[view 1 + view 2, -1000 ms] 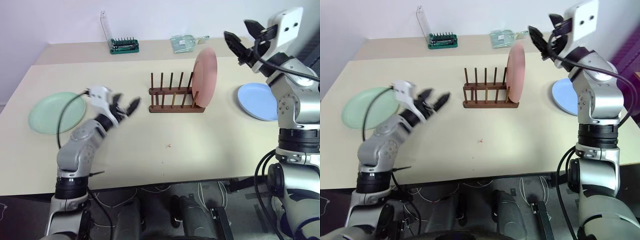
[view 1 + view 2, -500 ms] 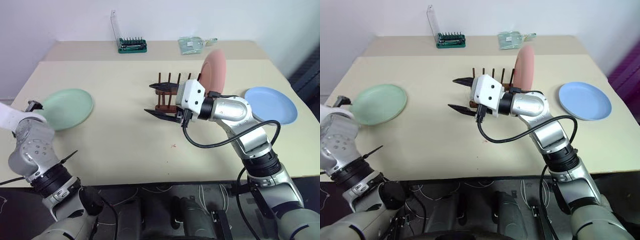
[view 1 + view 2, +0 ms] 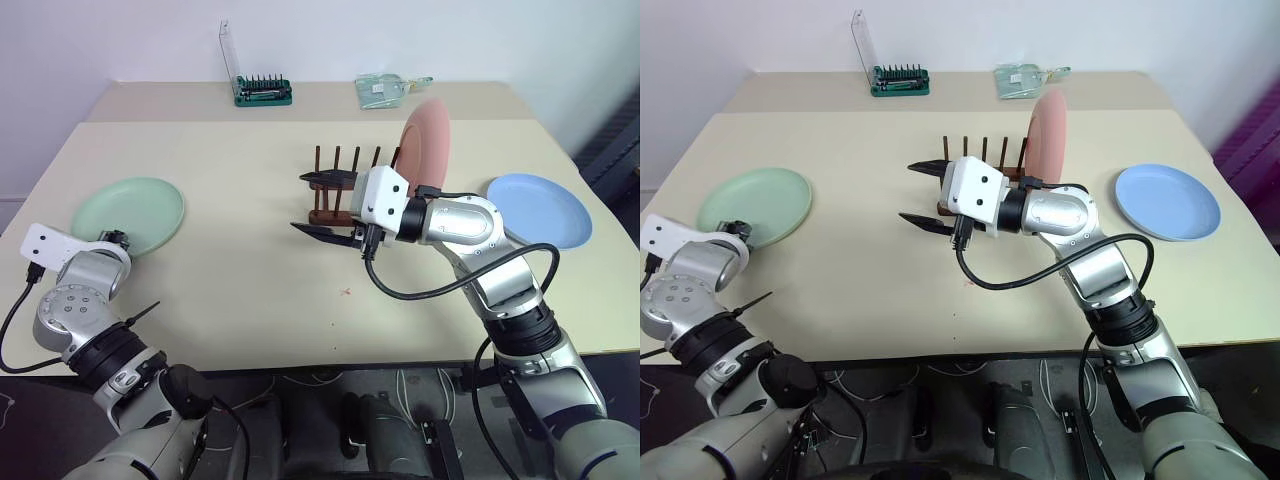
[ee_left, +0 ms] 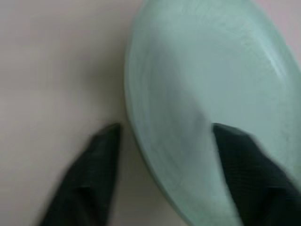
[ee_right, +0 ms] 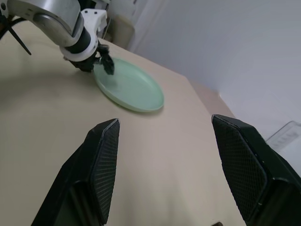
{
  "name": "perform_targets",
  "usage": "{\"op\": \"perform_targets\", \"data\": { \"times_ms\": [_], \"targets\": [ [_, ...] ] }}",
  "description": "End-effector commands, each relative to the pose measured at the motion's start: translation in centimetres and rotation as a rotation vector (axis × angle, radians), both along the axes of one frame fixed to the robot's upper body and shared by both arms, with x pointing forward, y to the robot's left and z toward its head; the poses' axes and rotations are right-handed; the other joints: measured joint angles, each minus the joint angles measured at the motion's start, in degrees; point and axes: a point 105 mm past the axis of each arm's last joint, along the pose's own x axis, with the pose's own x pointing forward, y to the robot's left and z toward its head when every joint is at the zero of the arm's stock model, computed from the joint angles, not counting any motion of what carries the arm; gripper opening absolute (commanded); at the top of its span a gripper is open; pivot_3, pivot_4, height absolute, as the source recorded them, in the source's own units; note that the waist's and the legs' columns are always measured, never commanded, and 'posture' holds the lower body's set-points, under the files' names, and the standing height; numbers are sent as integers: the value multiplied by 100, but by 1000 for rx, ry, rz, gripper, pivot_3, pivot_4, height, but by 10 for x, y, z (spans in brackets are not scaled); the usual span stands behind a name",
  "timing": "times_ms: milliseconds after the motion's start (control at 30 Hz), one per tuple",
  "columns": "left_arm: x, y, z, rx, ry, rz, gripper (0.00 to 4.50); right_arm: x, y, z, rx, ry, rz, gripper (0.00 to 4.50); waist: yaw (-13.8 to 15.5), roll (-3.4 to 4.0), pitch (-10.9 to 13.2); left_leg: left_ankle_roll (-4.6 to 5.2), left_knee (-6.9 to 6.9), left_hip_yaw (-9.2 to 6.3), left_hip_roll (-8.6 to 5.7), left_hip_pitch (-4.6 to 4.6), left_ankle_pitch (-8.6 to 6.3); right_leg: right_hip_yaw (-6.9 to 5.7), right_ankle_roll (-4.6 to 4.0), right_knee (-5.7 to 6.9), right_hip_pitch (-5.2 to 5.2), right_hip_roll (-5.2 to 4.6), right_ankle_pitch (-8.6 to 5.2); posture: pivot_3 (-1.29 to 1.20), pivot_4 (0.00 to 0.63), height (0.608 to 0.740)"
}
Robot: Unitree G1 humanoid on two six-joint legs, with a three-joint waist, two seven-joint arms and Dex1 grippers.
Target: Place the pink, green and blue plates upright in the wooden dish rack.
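Observation:
The green plate (image 3: 130, 210) lies flat at the table's left. My left gripper (image 3: 108, 240) is at its near edge, open; in the left wrist view one finger (image 4: 101, 179) is on the table outside the rim and the other is over the plate (image 4: 207, 94). The pink plate (image 3: 428, 140) stands upright at the right end of the wooden dish rack (image 3: 322, 212). To the rack's right, the blue plate (image 3: 540, 208) lies flat. My right gripper (image 3: 300, 203) hovers open and empty just left of the rack, pointing left and hiding part of it.
A green-based tool holder with a clear lid (image 3: 262, 92) and a clear packet (image 3: 385, 88) sit along the table's far edge. A black cable (image 3: 430, 290) hangs from my right wrist over the middle of the table.
My left gripper swung left and down to the green plate's near rim, its fingers narrowing around it. The right arm came down from high right to the rack's front. The camera shifted.

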Motion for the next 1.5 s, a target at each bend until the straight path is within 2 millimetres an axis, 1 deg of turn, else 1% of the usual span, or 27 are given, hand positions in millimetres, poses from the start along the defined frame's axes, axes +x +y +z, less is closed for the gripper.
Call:
{"op": "perform_targets", "data": {
  "times_ms": [33,67,100,133,167,200,267,300,333,433,500,567,633,767,833,900,1000,1200,1233,1333,1433,1500],
  "targets": [
    [2,0,6,-9,-36,15,1042,-6,-3,15,27,-68,-6,3185,0,0,0,0,0,0,0,0,0,0,0,0,0,0,0,0,150,730],
    [4,-3,6,-10,-38,7,495,-6,-4,15,24,-70,-10,3185,0,0,0,0,0,0,0,0,0,0,0,0,0,1,0,0,150,730],
    [6,-5,8,-4,-43,-7,72,-6,-4,15,21,-73,-13,3185,2,-1,0,0,0,0,0,0,0,0,0,0,0,1,0,0,150,730],
    [9,-8,11,11,-51,-31,72,-5,-5,15,19,-78,-16,3185,3,0,-1,0,0,0,0,0,0,0,-1,-1,1,0,0,0,150,730],
    [15,-13,24,70,-85,-75,72,-5,-5,17,17,-89,-20,3185,2,-1,0,0,0,0,-1,1,0,0,-1,0,2,-1,-1,0,150,730],
    [21,-18,41,143,-131,-118,72,-4,-5,18,15,-100,-23,3185,5,-4,1,0,0,0,-1,0,0,0,-2,-2,1,0,-1,0,150,730],
    [33,-38,81,304,-247,-222,72,-2,-3,19,-9,-143,-25,3185,12,-10,5,-1,1,5,-3,-3,0,-4,-6,-2,1,1,-3,0,150,730],
    [36,-45,92,352,-281,-255,72,-1,-3,19,-20,-163,-26,3185,8,-11,5,-3,1,7,-3,-5,1,-6,-9,-3,1,1,-5,0,150,730],
    [41,-65,115,431,-358,-319,72,4,-1,17,-54,-203,-41,3185,3,-11,5,-3,1,8,-3,-6,0,-6,-9,-5,0,0,-5,0,150,730],
    [46,-111,153,568,-487,-461,72,17,3,13,-128,-309,-84,3185,0,-11,5,-3,1,13,-3,-6,0,-5,-10,-10,2,-3,-4,0,150,730],
    [47,-141,168,607,-530,-542,72,30,6,18,-145,-419,-147,3185,-11,-10,5,-3,0,16,-4,-6,1,-4,-10,-11,0,-3,-4,0,150,730],
    [45,-160,176,621,-561,-591,72,39,8,23,-149,-501,-191,3185,-23,-10,5,-2,-5,17,-4,-4,1,2,-8,-11,-2,-2,-3,0,150,730],
    [43,-176,181,623,-589,-644,72,46,10,26,-157,-553,-218,3185,-60,-9,6,-2,-9,19,-4,-3,1,7,7,-9,-6,2,6,0,150,730],
    [39,-198,185,620,-618,-732,72,64,11,28,-195,-629,-290,3185,-129,-9,7,-4,-11,19,-2,-3,4,7,9,1,-9,13,6,0,150,730],
    [38,-202,183,610,-610,-755,72,73,9,29,-215,-668,-329,3185,-137,-9,7,-5,-11,19,-2,-3,5,7,9,2,-10,12,6,0,150,730],
    [37,-204,183,590,-619,-761,72,78,8,24,-244,-687,-341,3185,-140,-9,7,-5,-11,18,-2,-3,5,7,9,2,-10,11,6,0,150,730],
    [35,-204,187,550,-640,-757,72,82,7,16,-272,-694,-339,3185,-135,-9,6,-5,-10,17,-2,-3,5,7,10,1,-9,11,6,0,150,730],
    [34,-206,186,546,-633,-762,72,85,6,14,-269,-701,-350,3185,-136,-9,7,-5,-10,16,-3,-3,5,8,11,2,-8,10,6,0,150,730],
    [33,-205,186,547,-633,-761,72,84,6,15,-267,-708,-350,3185,-135,-9,7,-5,-10,16,-3,-3,5,8,11,2,-8,10,6,0,150,730],
    [35,-196,183,563,-611,-727,72,79,-1,29,-220,-736,-360,3185,-136,-9,7,-5,-10,16,-3,-3,5,8,11,2,-8,10,6,0,150,730],
    [38,-186,181,581,-595,-696,72,67,-6,38,-173,-721,-326,3185,-133,-9,7,-5,-10,15,-2,-3,5,8,11,2,-8,11,6,0,150,730],
    [40,-180,179,594,-583,-682,72,58,-10,38,-166,-690,-295,3185,-133,-9,7,-5,-10,15,-3,-3,5,8,11,1,-7,10,6,0,150,730]
  ]
}}
